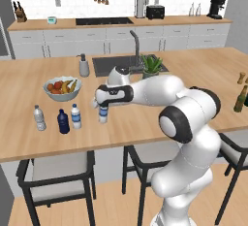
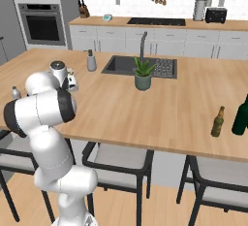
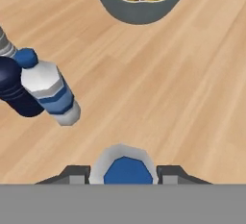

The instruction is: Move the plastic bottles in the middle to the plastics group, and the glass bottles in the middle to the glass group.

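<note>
one pincer [image 3: 123,174] pointing down, clasping water bottle [image 1: 102,115]

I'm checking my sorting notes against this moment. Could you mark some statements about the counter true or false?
1. The gripper has its fingers on either side of a water bottle. True.
2. The fruit bowl sits to the right of the sink. False: it sits left of the sink, behind the row of bottles.
3. The olive-brown bottle stands next to the dark green bottle. True.
4. The navy bottle lies on its side. False: it stands upright between the grey-labelled bottle and a second water bottle.
</note>
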